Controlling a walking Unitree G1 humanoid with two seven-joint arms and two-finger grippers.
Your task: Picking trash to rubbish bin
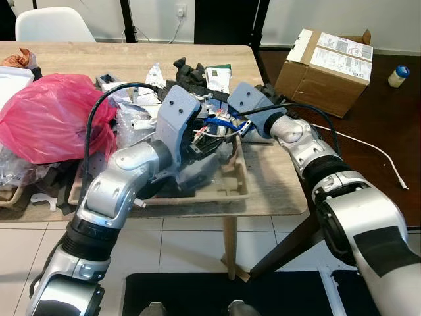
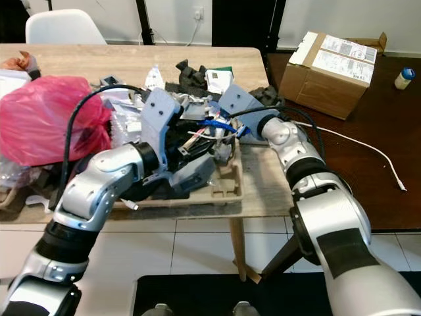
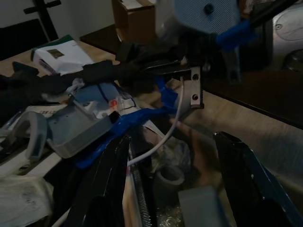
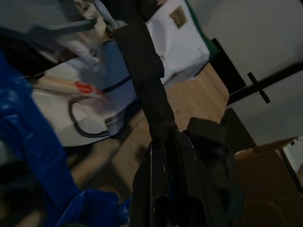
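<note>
Trash: long black foam strip (image 4: 144,80), limp, amid clutter at table's (image 1: 276,184) 12 o'clock.
Right gripper (image 4: 163,142): pinching the strip.
Left gripper (image 3: 170,179): fingers spread.

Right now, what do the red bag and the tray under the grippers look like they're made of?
Red bag: thin glossy plastic film, judging by its crinkles and sheen. Tray: probably moulded paper pulp, matte beige with rounded pressed ridges.

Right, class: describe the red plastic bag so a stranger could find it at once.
Start at the long wooden table and look to the cluttered end on the robot's left. The bulging red plastic bag lies there beside the left arm, the only bright red item among grey, black and white rubbish.
</note>
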